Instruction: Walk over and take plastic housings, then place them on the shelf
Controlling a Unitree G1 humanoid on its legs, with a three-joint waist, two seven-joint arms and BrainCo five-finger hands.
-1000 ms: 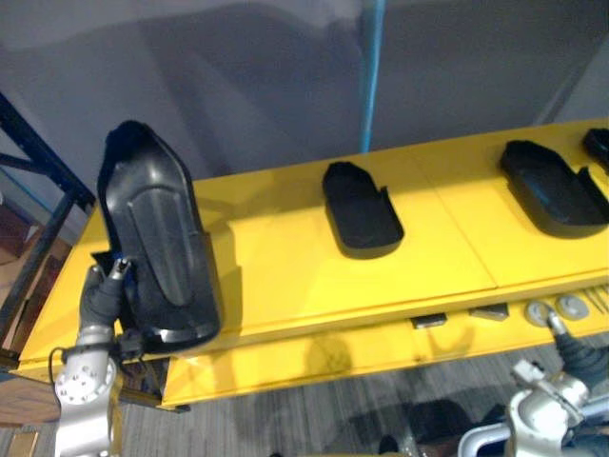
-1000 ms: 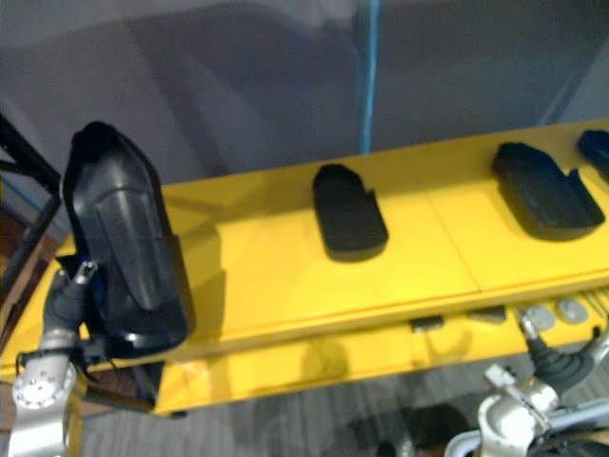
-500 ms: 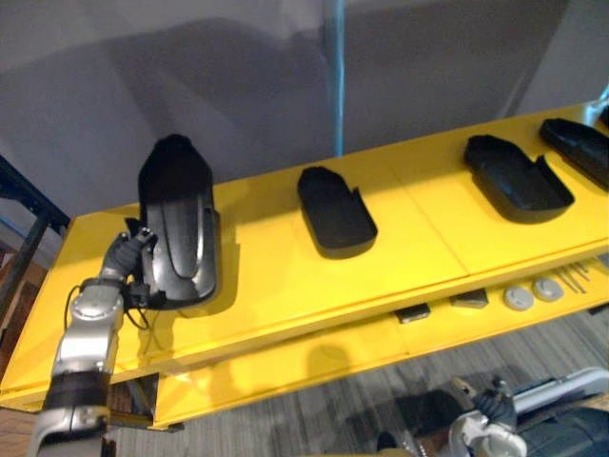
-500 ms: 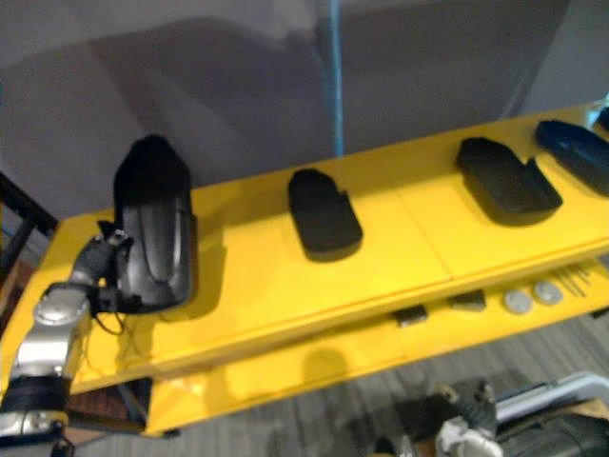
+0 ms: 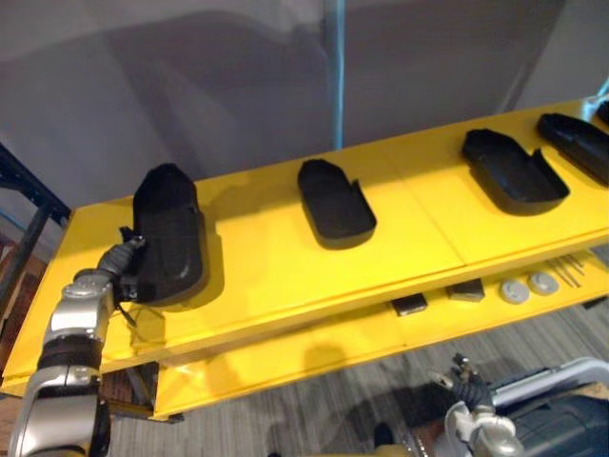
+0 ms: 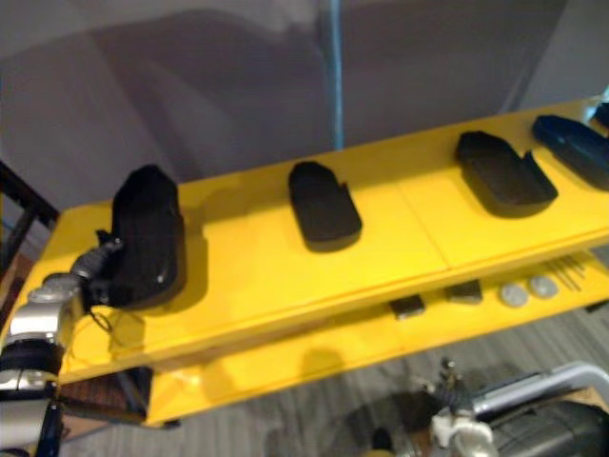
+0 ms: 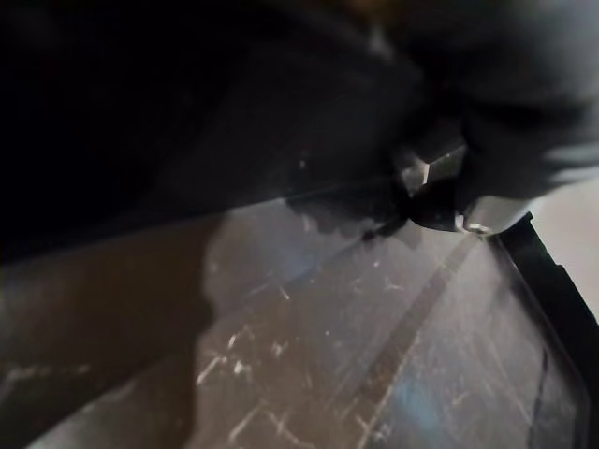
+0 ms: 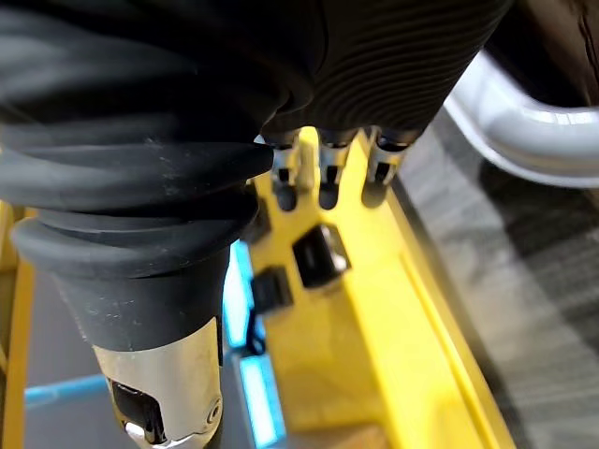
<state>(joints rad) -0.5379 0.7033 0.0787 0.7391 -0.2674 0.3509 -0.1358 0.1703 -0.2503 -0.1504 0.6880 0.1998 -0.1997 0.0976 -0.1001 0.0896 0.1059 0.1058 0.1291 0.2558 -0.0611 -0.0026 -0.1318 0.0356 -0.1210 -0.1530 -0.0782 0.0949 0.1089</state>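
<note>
A black plastic housing (image 5: 169, 228) lies flat on the left end of the yellow shelf (image 5: 266, 271). My left hand (image 5: 119, 268) is at its near left edge, still shut on it. In the left wrist view the housing's scuffed dark surface (image 7: 328, 355) is very close, with a fingertip (image 7: 440, 178) pressed on it. Further right on the shelf lie four more black housings (image 5: 335, 202) (image 5: 509, 171) (image 5: 576, 143). My right hand (image 5: 468, 392) hangs low at the lower right, away from the shelf, with relaxed fingers (image 8: 323, 178) that hold nothing.
A lower yellow ledge carries small dark blocks (image 5: 409, 305) and two round discs (image 5: 528, 288). A grey wall with a blue vertical strip (image 5: 333, 67) stands behind the shelf. A dark metal frame (image 5: 24, 205) is at the far left. Grey carpet lies below.
The housing that my left hand held upright above the shelf's left end has come down and now lies flat on it. My right hand has dropped lower. The camera has shifted.
</note>
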